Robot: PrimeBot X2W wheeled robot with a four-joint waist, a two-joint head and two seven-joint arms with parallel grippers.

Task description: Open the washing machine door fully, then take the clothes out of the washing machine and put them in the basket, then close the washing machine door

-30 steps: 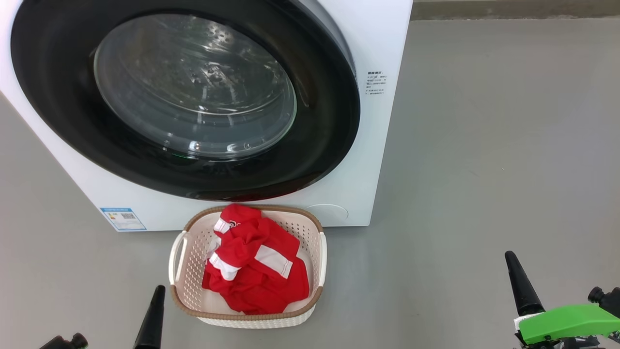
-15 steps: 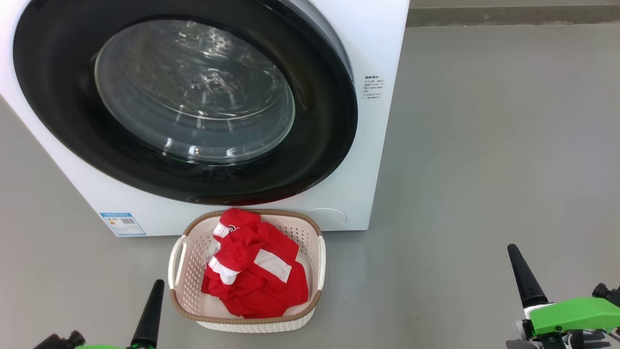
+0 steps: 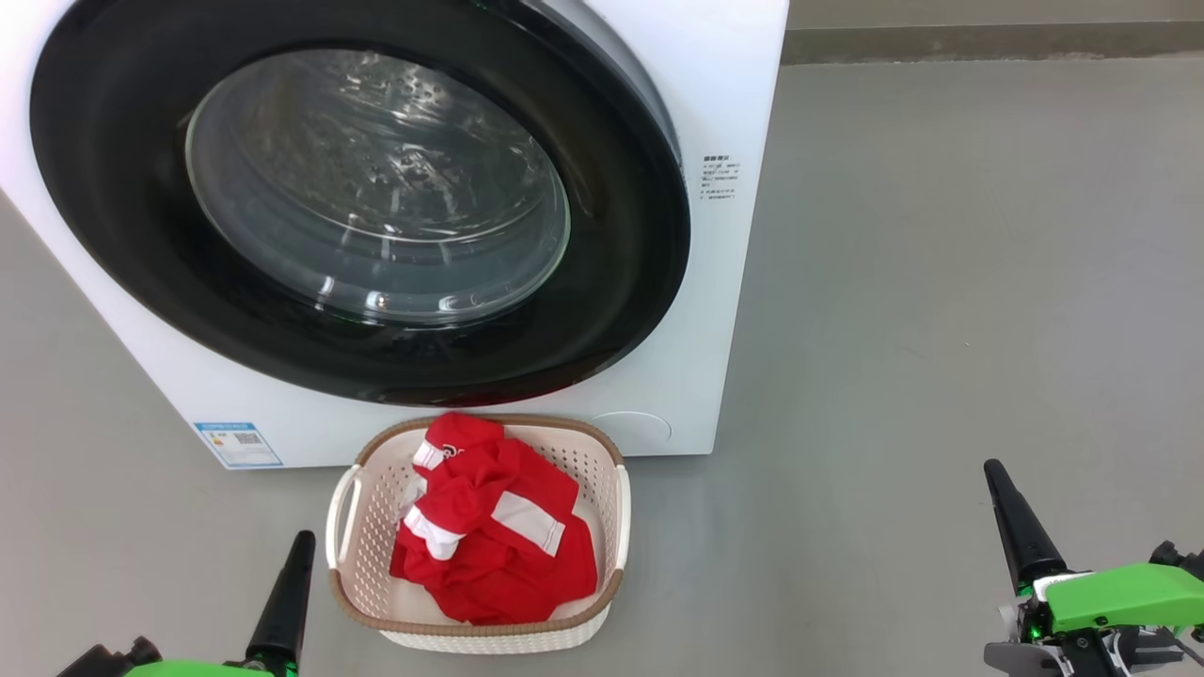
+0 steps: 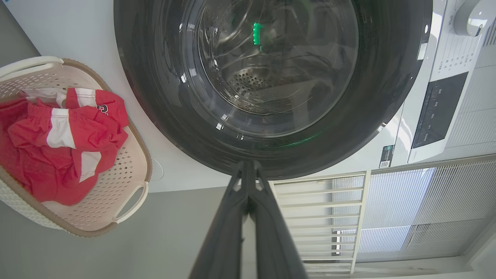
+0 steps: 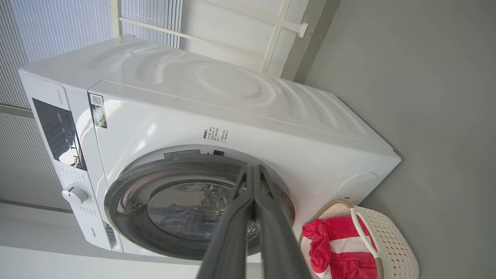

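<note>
The white washing machine [image 3: 724,85] stands with its round black-rimmed door [image 3: 611,310] flat against the front, glass bowl in the middle. Red and white clothes [image 3: 494,536] lie in the cream basket [image 3: 616,508] on the floor just before the machine. My left gripper [image 3: 301,541] rests low at the basket's left, fingers together and empty. My right gripper [image 3: 992,470] sits far out to the right, also shut and empty. In the left wrist view the door [image 4: 387,97], the clothes [image 4: 58,147] and the basket [image 4: 133,190] show beyond my closed fingers [image 4: 248,170]. The right wrist view shows the machine [image 5: 232,100], door [image 5: 128,186], clothes [image 5: 333,240] and basket [image 5: 391,240].
Grey floor [image 3: 941,282] stretches wide to the right of the machine. A skirting line runs along the far wall [image 3: 988,42]. The machine's control panel and knob [image 5: 73,193] sit above the door. White slatted shutters [image 4: 407,205] stand behind the machine.
The head camera has tilted, so the machine and basket sit a little lower in the picture. Both grippers stay shut near the bottom corners; the right one rides slightly higher in view.
</note>
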